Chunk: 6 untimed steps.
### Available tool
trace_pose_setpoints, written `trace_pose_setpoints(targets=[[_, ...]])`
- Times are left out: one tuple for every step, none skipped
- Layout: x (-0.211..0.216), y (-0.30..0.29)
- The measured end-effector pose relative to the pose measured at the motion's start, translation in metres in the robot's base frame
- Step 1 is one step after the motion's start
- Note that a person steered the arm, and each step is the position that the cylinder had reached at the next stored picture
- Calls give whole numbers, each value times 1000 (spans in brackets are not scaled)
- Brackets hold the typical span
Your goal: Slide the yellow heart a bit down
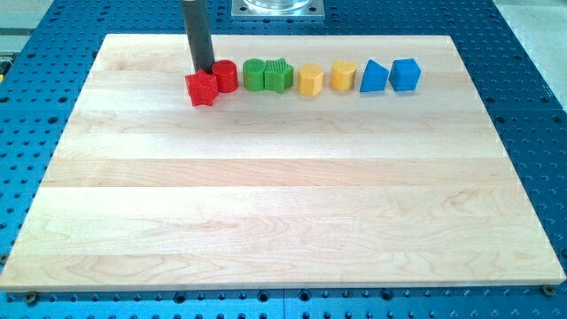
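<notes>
my tip sits at upper left, touching the red star; it has no jaws. the yellow heart lies well right, in the top row.

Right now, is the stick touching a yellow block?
No, my tip sits by the red blocks, far left of the yellow heart.
</notes>
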<state>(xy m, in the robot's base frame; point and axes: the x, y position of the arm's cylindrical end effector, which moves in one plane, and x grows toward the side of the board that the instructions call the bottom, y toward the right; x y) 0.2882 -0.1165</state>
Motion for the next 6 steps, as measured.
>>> trace_pose_setpoints(targets=[[-7, 4], [-18, 6], [-20, 10], [-47, 52], [-56, 70], [-71, 126]])
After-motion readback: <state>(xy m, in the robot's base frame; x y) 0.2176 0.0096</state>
